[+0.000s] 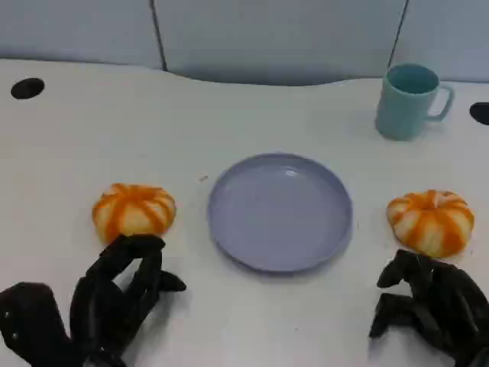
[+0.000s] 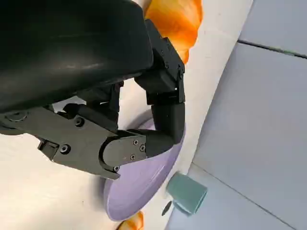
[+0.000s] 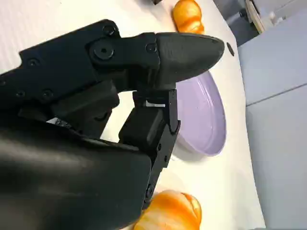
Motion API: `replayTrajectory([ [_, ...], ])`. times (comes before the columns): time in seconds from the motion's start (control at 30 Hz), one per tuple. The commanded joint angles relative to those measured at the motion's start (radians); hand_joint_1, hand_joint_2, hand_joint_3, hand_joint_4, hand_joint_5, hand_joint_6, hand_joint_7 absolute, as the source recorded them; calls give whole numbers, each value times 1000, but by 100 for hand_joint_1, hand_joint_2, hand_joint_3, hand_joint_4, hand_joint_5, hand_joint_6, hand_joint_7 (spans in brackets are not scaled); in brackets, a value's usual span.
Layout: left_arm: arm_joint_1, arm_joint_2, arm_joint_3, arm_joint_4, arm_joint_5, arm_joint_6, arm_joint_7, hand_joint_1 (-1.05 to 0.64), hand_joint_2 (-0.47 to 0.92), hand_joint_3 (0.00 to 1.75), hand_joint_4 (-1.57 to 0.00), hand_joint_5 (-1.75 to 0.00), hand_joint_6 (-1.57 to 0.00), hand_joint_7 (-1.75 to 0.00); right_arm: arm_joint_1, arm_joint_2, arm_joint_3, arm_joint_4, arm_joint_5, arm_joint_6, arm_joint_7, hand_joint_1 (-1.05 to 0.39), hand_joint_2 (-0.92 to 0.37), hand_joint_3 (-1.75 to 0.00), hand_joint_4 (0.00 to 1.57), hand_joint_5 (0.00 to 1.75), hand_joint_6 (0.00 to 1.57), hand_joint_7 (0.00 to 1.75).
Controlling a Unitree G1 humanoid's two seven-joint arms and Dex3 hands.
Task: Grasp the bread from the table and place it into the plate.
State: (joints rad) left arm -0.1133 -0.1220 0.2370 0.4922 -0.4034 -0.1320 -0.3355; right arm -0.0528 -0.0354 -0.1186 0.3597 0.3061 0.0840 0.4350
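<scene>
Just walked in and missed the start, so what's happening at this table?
A humanoid robot is set to move bread onto the round lavender plate, which holds nothing yet. Two orange-and-white striped bread rolls lie on the white table: the left roll and the right roll, either side of the plate. The black left hand and black right hand sit just in front of them, holding nothing. A teal mug stands at the back.

Black jointed left hand [image 1: 114,294] with visible screws.
</scene>
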Motion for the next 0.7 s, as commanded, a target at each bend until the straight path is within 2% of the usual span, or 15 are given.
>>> replayTrajectory([
  [0.03, 0, 15, 2, -10, 10, -8, 10, -37, 76, 62, -63, -162, -56, -132, 15, -8, -3, 2, -4, 0, -9, -41, -92, -43, 124, 110, 113, 102],
  [0.7, -4, 21, 0, 7, 14, -32, 2, -39, 79, 55, -65, -157, -57, -130, 17, -9, -1, 6, -3, -13, -4, -41, -92, -44, 122, 111, 112, 103],
])
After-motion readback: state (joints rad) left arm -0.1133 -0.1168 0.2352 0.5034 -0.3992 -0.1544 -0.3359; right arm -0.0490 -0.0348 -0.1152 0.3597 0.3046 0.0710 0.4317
